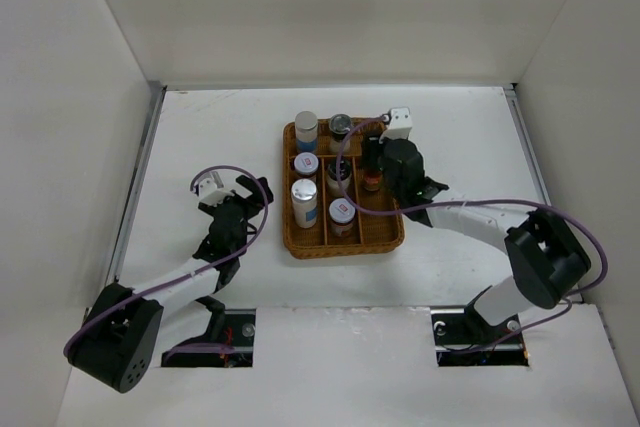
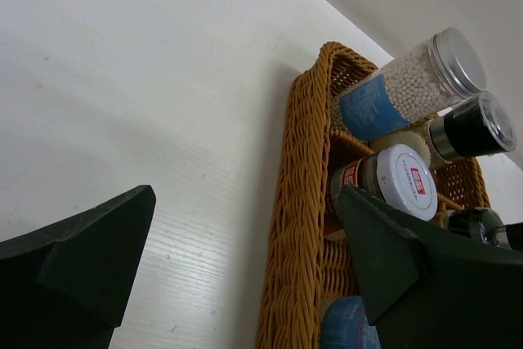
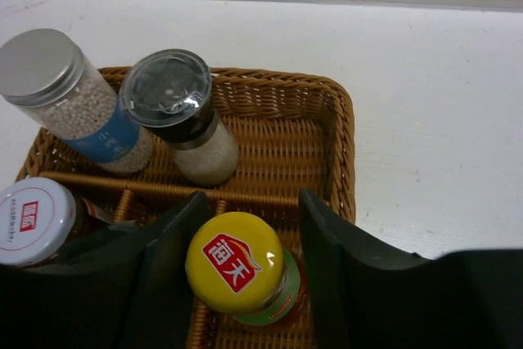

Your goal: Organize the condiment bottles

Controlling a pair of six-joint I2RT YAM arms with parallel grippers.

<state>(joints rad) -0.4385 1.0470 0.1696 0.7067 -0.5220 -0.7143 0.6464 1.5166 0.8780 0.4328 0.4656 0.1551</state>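
Note:
The brown wicker tray (image 1: 290,239) holds the condiment bottles. A silver-capped jar (image 1: 306,127) and a black-capped bottle (image 1: 340,127) stand in its far row, with lidded shakers (image 1: 305,164) and another jar (image 1: 304,202) nearer. My right gripper (image 3: 252,202) is open around the yellow-capped sauce bottle (image 3: 235,261), which stands upright in the tray's right column. Its left finger lies against the cap and a gap shows on the right. My left gripper (image 2: 245,198) is open and empty, low over the table just left of the tray's rim (image 2: 302,202).
White walls close in the table on the left, back and right. The right arm (image 1: 470,215) reaches across the table to the tray's right side. In the left wrist view the silver-capped jar (image 2: 409,79) and a white-lidded shaker (image 2: 404,181) stand close to my right finger.

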